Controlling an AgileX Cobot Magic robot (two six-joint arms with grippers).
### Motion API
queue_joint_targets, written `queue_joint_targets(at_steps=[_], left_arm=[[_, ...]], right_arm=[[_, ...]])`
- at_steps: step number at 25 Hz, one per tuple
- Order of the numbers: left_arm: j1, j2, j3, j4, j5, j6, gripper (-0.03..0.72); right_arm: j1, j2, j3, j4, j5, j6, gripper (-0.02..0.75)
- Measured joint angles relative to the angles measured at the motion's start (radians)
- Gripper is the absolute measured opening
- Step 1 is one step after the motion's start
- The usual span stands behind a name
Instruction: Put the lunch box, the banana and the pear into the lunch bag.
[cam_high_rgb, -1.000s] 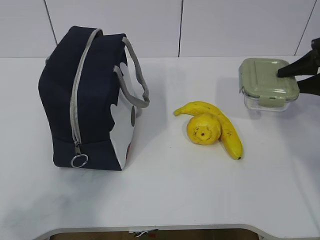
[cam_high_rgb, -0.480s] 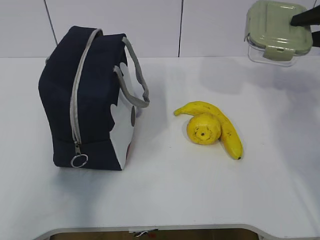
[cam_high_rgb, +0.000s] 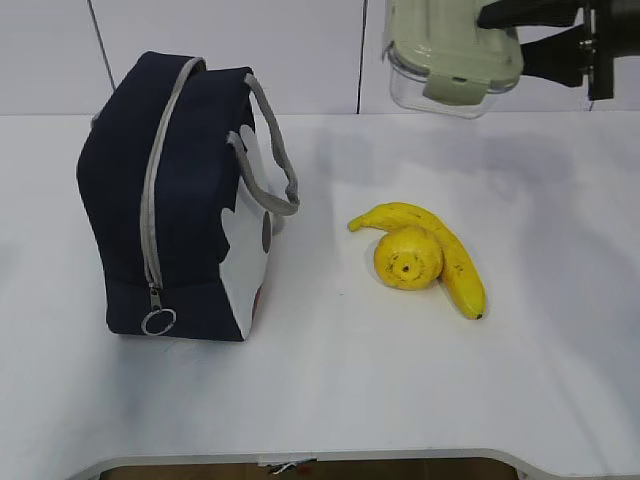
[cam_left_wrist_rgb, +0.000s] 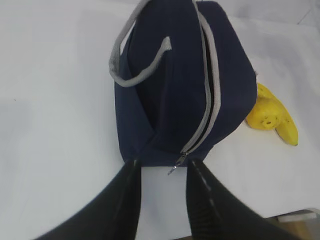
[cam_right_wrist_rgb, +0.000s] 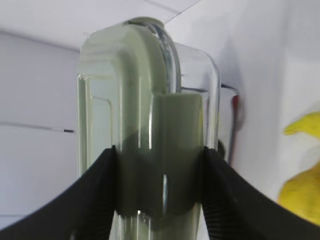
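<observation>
Right gripper (cam_high_rgb: 505, 35) jaws clamp sage-green-lidded clear lunch box (cam_high_rgb: 452, 50) aloft. Left gripper (cam_left_wrist_rgb: 162, 187) jaws parted, empty. Risk: navy fabric lunch bag's (cam_high_rgb: 185, 190) narrow zipper slit blocks entry.

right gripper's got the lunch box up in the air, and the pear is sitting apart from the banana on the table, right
Not quite. The pear is not apart from the banana: it rests against it, tucked into its curve, as the exterior view shows. The rest holds: the right gripper holds the lunch box in the air.
</observation>
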Motion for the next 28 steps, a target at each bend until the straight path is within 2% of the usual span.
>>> queue_joint_targets(at_steps=[3, 7, 11, 16, 28], left_arm=[[0.0, 0.137, -0.003, -0.062, -0.01, 0.051, 0.24], [0.0, 0.311, -0.043, -0.142, 0.003, 0.191, 0.244], [0.0, 0.474, -0.129, -0.188, 0.025, 0.243, 0.3], [0.0, 0.582, -0.261, -0.23, 0.036, 0.281, 0.381], [0.0, 0.887, -0.553, -0.257, 0.186, 0.313, 0.391]], right_arm=[[0.05, 0.0, 0.0, 0.021, 0.0, 0.0, 0.378], [0.112, 0.0, 0.0, 0.055, 0.0, 0.001, 0.378], [0.165, 0.0, 0.0, 0.071, 0.0, 0.001, 0.378], [0.214, 0.0, 0.0, 0.095, -0.01, 0.001, 0.378], [0.367, 0.0, 0.002, 0.164, -0.225, -0.002, 0.377]])
